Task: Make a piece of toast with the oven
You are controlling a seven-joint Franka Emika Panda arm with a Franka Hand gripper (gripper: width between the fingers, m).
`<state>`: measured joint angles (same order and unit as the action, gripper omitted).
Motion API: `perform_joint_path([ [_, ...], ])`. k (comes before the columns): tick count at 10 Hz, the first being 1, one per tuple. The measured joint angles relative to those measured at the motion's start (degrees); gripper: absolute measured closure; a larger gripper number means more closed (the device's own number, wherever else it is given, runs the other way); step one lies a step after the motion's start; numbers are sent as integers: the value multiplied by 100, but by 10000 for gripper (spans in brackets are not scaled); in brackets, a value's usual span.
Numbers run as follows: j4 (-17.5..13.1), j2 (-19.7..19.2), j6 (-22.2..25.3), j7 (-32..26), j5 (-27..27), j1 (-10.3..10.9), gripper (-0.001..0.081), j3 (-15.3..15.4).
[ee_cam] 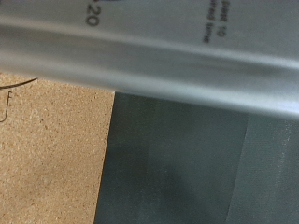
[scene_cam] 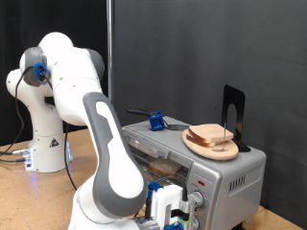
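Gripper (scene_cam: pixel 171 213) low at the oven (scene_cam: pixel 206 172) front, bottom edge of exterior view. Finger opening: cannot tell. Bread slice (scene_cam: pixel 158 167) inside, above and behind fingers.

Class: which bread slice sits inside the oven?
The slice on the rack in the oven, nearest the gripper; the other slices lie stacked on the wooden plate atop it.

The exterior view looks across at arm (scene_cam: pixel 106 144) and oven (scene_cam: pixel 206 172); the wrist view sits close against the oven (ee_cam: pixel 168 56) over the tabletop (ee_cam: pixel 51 149).
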<state>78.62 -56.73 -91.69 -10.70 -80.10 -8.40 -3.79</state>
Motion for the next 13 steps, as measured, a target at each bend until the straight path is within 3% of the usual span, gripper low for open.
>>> perform_joint_path([
  [5, 15, 0, -6, 2, -62, 1, 27, 4],
  [6, 16, 0, -7, 7, -62, 5, 211, 5],
  [7, 18, 0, -7, 13, -62, 5, 211, 5],
  [8, 24, 0, -8, 20, -62, 4, 413, 5],
  [9, 32, 0, -12, 28, -62, 4, 560, 5],
  [10, 44, 1, -22, 30, -67, 3, 560, 5],
  [11, 53, 16, 6, 87, -79, -1, 708, 6],
  [13, 57, 16, 5, 112, -85, -3, 708, 6],
])
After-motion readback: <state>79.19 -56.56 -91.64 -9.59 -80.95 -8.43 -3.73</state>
